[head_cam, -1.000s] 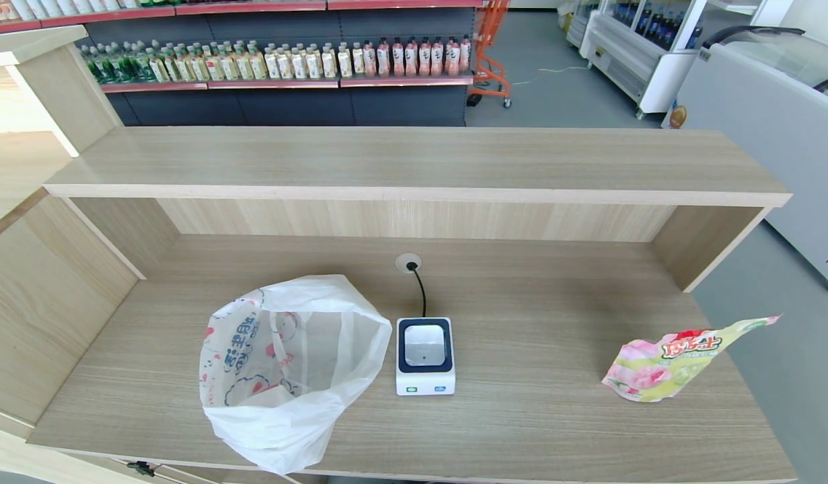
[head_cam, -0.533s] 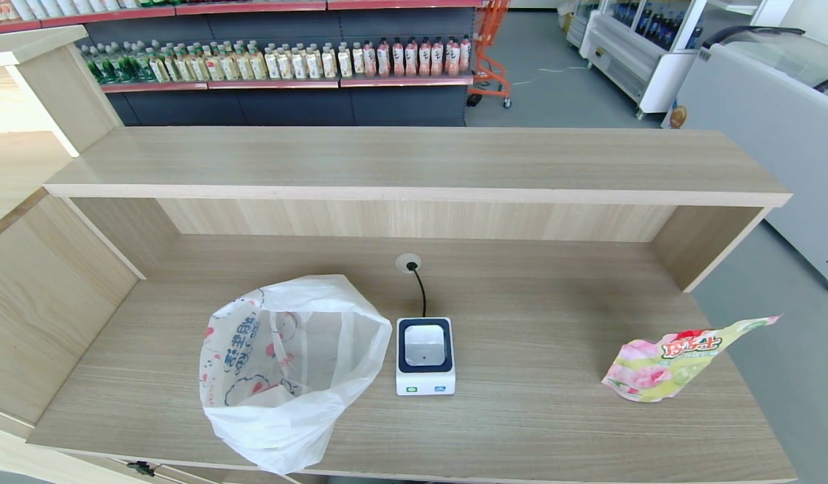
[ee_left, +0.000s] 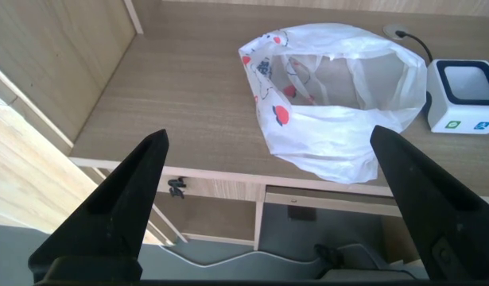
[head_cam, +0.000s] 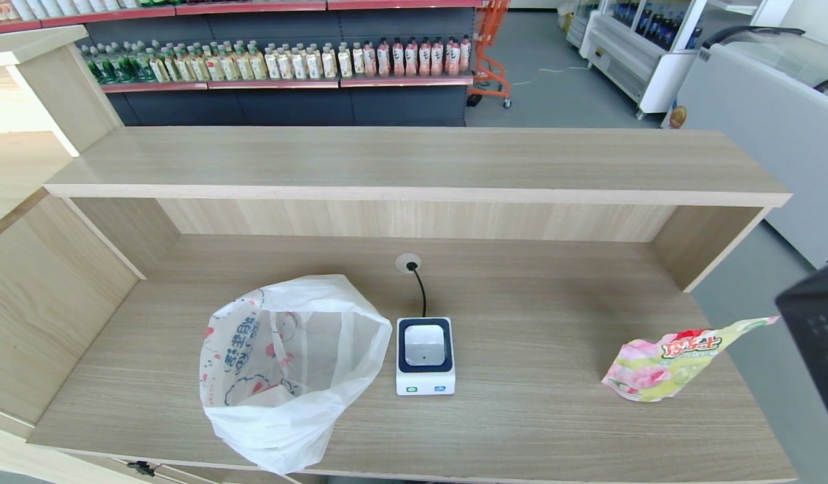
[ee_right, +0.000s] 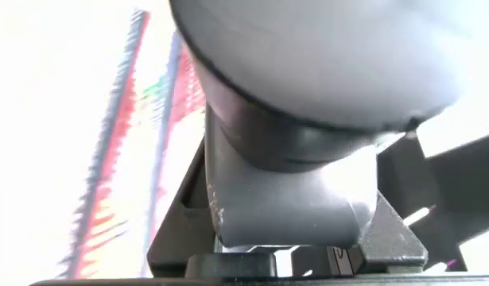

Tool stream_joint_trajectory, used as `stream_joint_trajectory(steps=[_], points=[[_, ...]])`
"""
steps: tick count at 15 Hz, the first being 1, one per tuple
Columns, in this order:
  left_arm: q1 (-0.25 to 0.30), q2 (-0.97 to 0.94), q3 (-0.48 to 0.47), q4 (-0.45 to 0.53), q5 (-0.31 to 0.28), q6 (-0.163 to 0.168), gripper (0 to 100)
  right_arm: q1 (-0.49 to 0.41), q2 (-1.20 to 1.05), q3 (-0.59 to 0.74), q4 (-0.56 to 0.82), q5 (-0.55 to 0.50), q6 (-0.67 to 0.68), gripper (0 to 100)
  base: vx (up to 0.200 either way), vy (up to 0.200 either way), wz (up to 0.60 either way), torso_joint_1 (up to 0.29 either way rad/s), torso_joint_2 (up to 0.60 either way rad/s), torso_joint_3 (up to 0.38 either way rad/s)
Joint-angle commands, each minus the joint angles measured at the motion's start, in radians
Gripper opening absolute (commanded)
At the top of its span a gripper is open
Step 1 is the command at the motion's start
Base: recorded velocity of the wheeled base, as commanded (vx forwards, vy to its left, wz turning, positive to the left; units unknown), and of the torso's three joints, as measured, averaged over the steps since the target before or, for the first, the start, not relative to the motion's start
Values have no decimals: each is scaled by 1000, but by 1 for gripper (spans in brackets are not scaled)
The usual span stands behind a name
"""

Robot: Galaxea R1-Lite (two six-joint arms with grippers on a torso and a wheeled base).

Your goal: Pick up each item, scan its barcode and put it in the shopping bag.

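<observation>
The white plastic shopping bag [head_cam: 286, 363] sits on the tabletop [head_cam: 521, 417] with its mouth wide open and facing up. I think that is so things can be dropped right in. I see nothing inside it yet.

Just beside the bag, at its 3 o'clock, is the small white barcode scanner [head_cam: 425, 355]. Its dark window looks up, so a barcode can be held over it. Its black cable [head_cam: 420, 289] runs off at 12 o'clock into a round hole [head_cam: 408, 262] in the tabletop, out of the way.

The thing to be picked up is a pink and green snack pouch [head_cam: 676, 359]. It is well apart from the scanner, at its 3 o'clock, near the far right end of the tabletop. One corner pokes out past the edge. Nothing is touching it.

The right end effector [head_cam: 816, 336] holds a dark bottle near the pouch, at the pouch's 3 o'clock. I think it is the one meant to grab the pouch, since it is on that side. It is clenched on the bottle.

The left end effector [ee_left: 269, 137] hangs in front of the tabletop's near edge, at about 6 o'clock from the bag. It is released, spread wide, with nothing in it. It looks like it is just waiting.
</observation>
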State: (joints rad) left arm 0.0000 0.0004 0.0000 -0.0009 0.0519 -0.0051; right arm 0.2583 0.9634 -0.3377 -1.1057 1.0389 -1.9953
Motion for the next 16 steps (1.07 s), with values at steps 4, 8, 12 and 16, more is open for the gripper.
stream_joint_trajectory(steps=[4, 8, 12, 16], points=[[0, 0, 0, -1, 0, 1, 100, -82, -51, -11, 399, -573, 799, 0, 0, 0, 0, 0, 0, 0], [0, 0, 0, -1, 0, -1, 100, -68, 61, -299, 684, -760, 1595, 0, 0, 0, 0, 0, 0, 0], [0, 0, 0, -1, 0, 1, 100, -70, 149, -406, 989, -689, 2235, 0, 0, 0, 0, 0, 0, 0], [0, 0, 0, -1, 0, -1, 100, -50, 169, -284, 998, -560, 2314, 0, 0, 0, 0, 0, 0, 0]])
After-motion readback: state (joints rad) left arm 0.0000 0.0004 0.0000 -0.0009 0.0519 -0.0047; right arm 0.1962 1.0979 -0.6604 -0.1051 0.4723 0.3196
